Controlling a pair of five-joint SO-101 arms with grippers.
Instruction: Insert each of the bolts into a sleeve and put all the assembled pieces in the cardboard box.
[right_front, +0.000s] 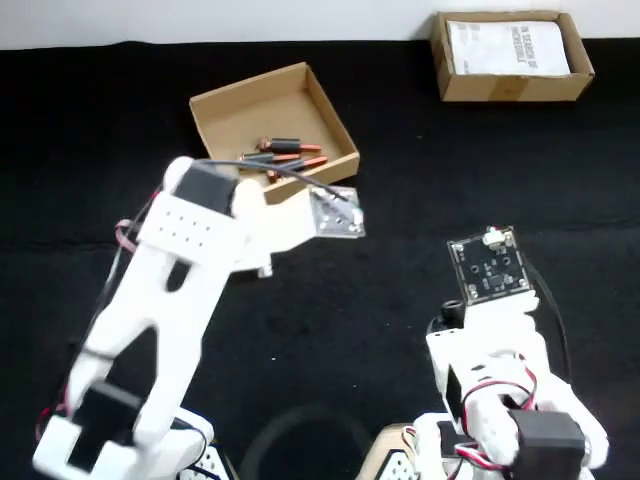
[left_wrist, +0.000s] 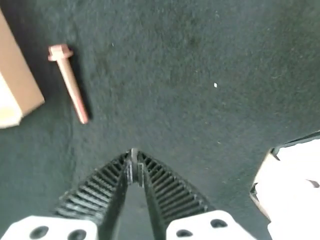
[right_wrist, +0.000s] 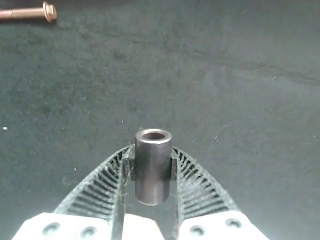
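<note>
Your right fingers (right_wrist: 197, 192) clench a dark sleeve (right_wrist: 152, 170) upright. Your left fingers (left_wrist: 102, 192) are clenched together over the black surface (left_wrist: 200, 75). A copper bolt (left_wrist: 69, 82) lies loose just beside the cardboard box (left_wrist: 17, 87), which holds assembled pieces (right_front: 283, 152).

Cardboard box (right_front: 240, 115): brown, open-topped, set at an angle on the table (right_front: 400, 200). It holds several assembled pieces (right_front: 285, 152), copper-coloured bolts in dark sleeves, lying flat near one wall. One loose bolt (left_wrist: 69, 82), copper-coloured with a flanged head, lies flat on the table just beside a corner of the box. One dark metal sleeve (right_wrist: 152, 165) stands upright, bore upward, clamped in the right gripper (right_wrist: 152, 150).
</note>
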